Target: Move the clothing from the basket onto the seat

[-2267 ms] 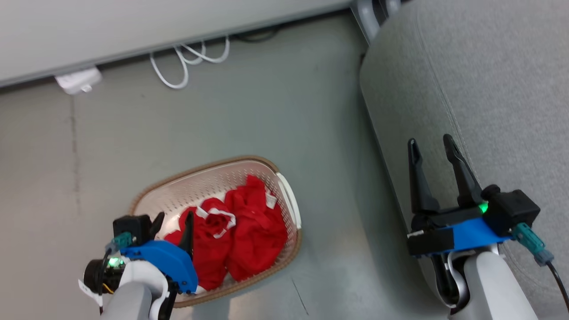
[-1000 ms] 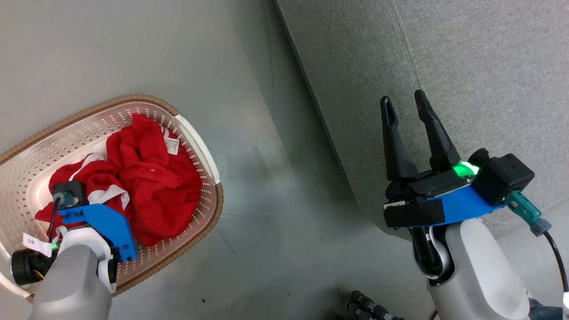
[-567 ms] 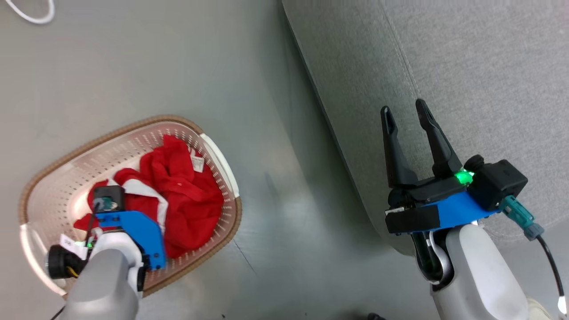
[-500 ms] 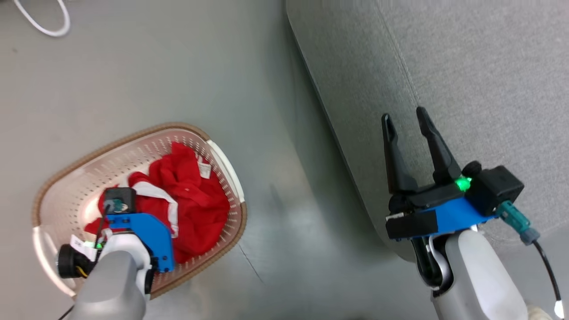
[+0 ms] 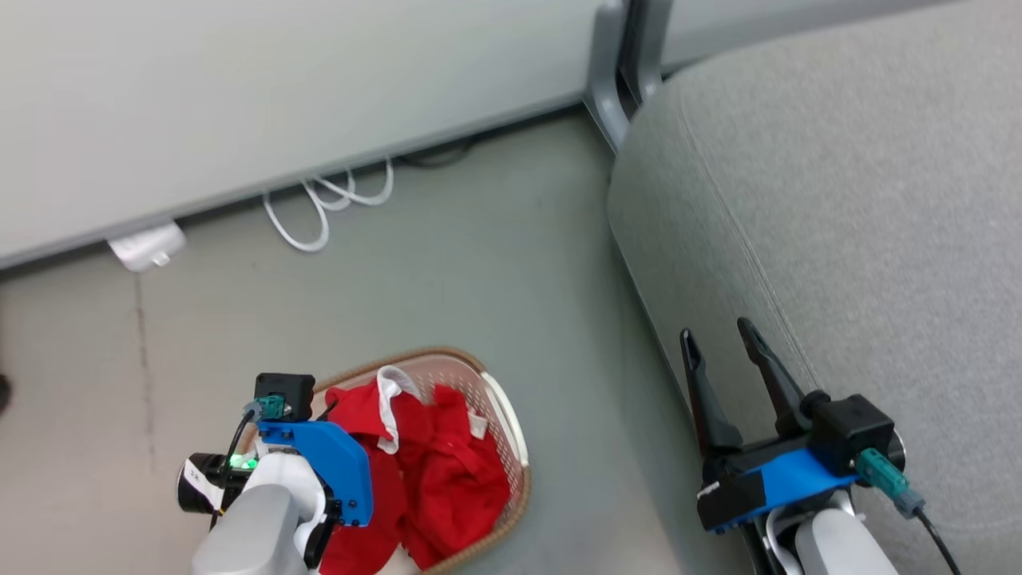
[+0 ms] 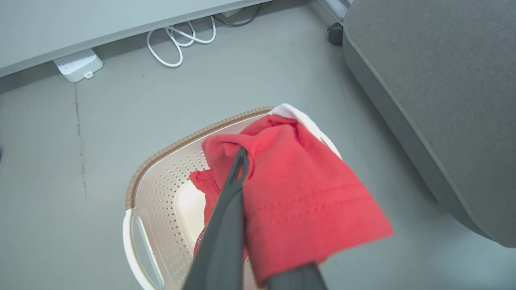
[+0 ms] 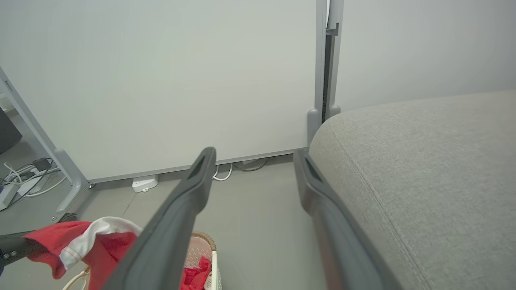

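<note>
Above the basket (image 5: 447, 357), left gripper (image 6: 252, 161) clamps the clothing (image 6: 306, 201) (long axis hanging downward); right gripper (image 5: 715, 334) splayed.

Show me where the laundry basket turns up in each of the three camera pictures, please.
Head view: basket at the bottom, left of centre, on the floor.
Left wrist view: basket low and left of centre, under the lifted red clothing.
Right wrist view: basket at the bottom edge, left of centre.
Shared landmark: the white box at the wall's foot.

Wht cable (image 5: 319, 212), adapter (image 5: 146, 246) nr wall (image 5: 279, 96).
</note>
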Motion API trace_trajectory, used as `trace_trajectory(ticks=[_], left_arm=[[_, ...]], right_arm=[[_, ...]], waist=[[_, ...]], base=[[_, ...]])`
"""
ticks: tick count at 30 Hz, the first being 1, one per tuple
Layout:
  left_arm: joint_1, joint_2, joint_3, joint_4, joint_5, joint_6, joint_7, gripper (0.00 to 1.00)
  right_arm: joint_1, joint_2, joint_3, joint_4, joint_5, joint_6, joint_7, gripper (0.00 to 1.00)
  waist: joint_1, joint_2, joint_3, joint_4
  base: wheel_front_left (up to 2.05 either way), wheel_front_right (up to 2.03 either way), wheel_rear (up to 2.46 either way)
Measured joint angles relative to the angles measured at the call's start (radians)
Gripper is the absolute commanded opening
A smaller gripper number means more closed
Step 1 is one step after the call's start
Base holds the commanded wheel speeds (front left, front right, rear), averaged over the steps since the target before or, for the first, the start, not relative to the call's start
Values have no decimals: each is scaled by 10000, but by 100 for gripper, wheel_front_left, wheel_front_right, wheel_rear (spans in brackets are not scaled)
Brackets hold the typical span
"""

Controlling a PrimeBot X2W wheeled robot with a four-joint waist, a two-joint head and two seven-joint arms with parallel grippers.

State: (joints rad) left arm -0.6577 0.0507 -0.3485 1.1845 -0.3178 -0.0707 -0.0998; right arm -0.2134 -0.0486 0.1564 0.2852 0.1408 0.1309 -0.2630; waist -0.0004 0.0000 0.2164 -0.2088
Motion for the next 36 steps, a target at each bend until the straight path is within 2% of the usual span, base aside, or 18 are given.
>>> trace_trajectory(ticks=[5, 11, 23, 32, 36], left_arm=[[109, 6, -738, -1043, -941, -382, 4, 0], [129, -13, -2104, -2732, -2136, -447, 387, 0], [-882, -17, -4040, -5118, -4115, 322, 715, 0], [-1393, -19, -4928, -5363, -4842, 775, 573, 0], [-1448, -19, -5120, -5308, -5003, 811, 495, 0]], right_arm=[[520, -2, -33, -13, -86, 0, 222, 100], [938, -2, -21, -270, -178, 0, 529, 100], [1165, -2, 128, -686, -238, 0, 884, 100], [1264, -2, 188, -832, -242, 0, 993, 100], [1321, -2, 219, -840, -240, 0, 1005, 100]], waist=[[-1, 0, -1117, 510], [0, 0, -2050, 1021], [3, 0, -2624, 1358], [3, 0, -2691, 1307], [4, 0, -2651, 1304]], base=[[0, 0, 0], [0, 0, 0], [0, 0, 0], [0, 0, 0], [0, 0, 0]])
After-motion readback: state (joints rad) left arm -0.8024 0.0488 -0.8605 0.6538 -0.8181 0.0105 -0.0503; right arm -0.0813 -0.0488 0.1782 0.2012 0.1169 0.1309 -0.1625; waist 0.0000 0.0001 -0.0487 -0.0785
